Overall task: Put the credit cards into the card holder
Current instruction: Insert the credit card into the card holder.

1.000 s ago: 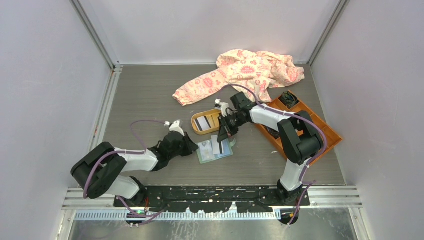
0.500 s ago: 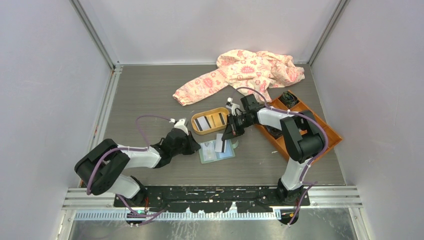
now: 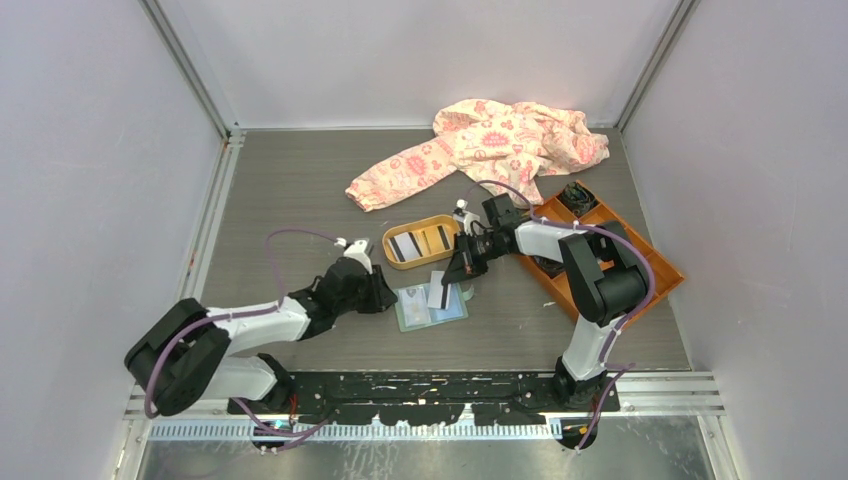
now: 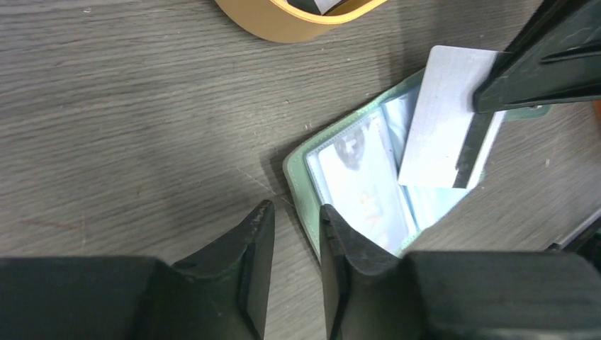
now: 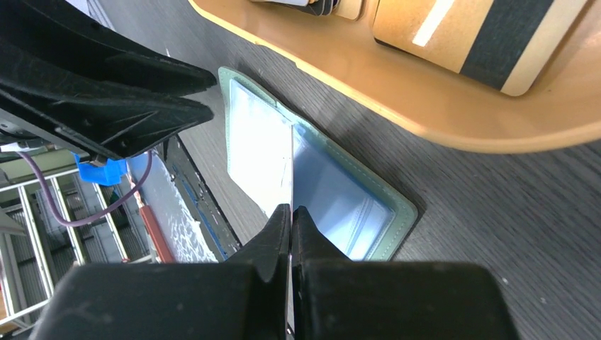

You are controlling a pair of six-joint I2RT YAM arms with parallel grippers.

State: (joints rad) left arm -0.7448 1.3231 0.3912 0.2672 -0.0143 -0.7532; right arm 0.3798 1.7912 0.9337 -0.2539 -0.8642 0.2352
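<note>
Seen from above, a grey wood-grain table sat between plain pale walls. The card holder lay open and flat on it. An orange oval tray stood just beyond the card holder, a pink patterned garment farther beyond, and an orange box well to its right. The right gripper held a credit card over the card holder's far right part, with the card's long axis running far to near. The left gripper sat at the card holder's left edge.

In the left wrist view, the left fingers stood narrowly apart. The card holder's edge ran into the gap. The card leaned steeply across its clear pockets, a dark stripe along one long side.

In the right wrist view, the right fingers were pressed together, pinching the card. It showed edge-on above the card holder's middle.
</note>
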